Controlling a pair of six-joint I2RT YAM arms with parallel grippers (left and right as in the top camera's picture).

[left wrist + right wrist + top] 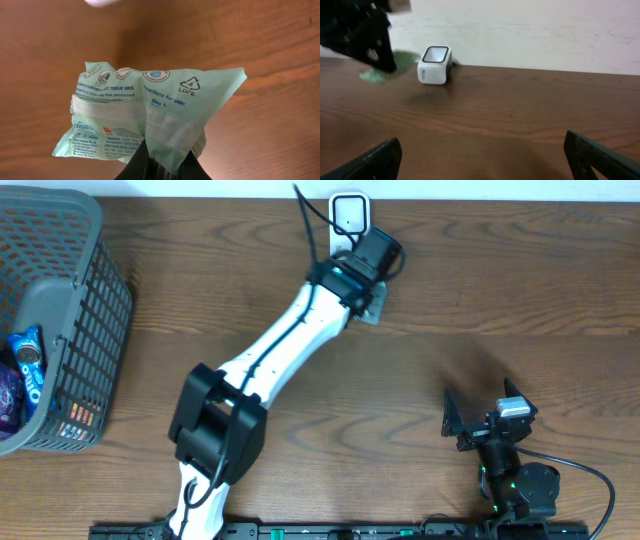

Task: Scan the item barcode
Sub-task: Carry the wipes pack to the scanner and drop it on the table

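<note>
The brown wooden table (500, 290) runs to a pale wall along its far edge, and a small white box-shaped barcode scanner (349, 215) sits just inside that edge. A grey plastic mesh basket (110, 310) fills the left end and is cut off by the frame. Bare wood lies between the basket and the long white left arm, and a wider bare stretch spreads from the scanner across to the right end. There are two arms, one scanner, one basket and one pale green plastic packet of wet tissue wipes (150, 110). Two wrappers can be made out in the basket, a blue snack packet (28, 360) and a purple packet (8, 395). The left gripper (160, 167) is clenched on the lower edge of the wipes packet, holding it above the wood just beside the scanner. The right gripper (480, 418) rests well apart near the front right edge, its fingers spread wide with nothing between them. Only the left wrist view shows the packet's printed face, with its recycling mark and instruction text. From overhead the packet is little more than a grey-green corner under the wrist. The right wrist view shows the scanner's side and its dark-framed top window, and a green edge of the packet low beside it.
</note>
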